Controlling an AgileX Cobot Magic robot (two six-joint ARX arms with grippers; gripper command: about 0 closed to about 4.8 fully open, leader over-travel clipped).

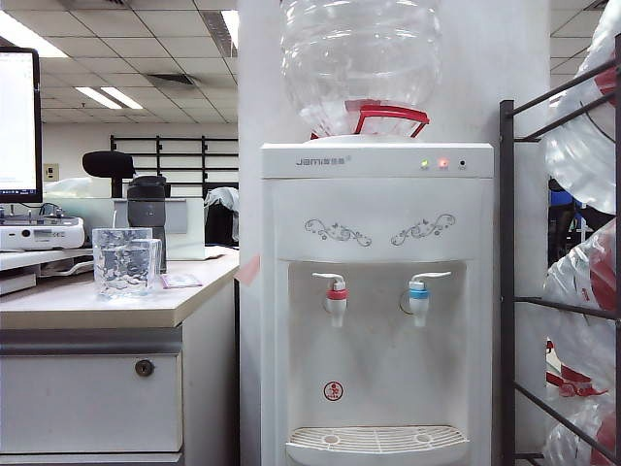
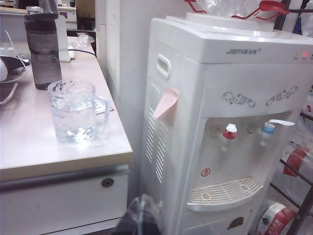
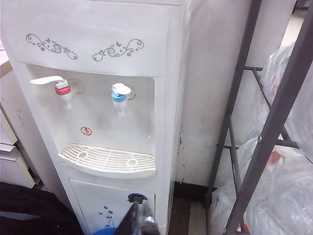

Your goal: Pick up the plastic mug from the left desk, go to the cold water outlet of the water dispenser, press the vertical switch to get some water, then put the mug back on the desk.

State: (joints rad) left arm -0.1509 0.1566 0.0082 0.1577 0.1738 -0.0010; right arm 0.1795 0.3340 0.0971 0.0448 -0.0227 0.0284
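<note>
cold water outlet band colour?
Light blue band on the cold water outlet; clearest in the right wrist view.

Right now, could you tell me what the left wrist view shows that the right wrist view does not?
Only the left wrist view: the plastic mug on the left desk, the grey bottle behind it, and the shut left gripper.

Only the right wrist view: the blue-flowered lower door and the shut right gripper.

Both: the water dispenser, its cold water outlet, red-banded tap and drip grille.

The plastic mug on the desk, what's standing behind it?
Behind the plastic mug on the left desk stands a smoky-grey bottle with a black lid. In the exterior view the mug covers the bottle's lower part.
</note>
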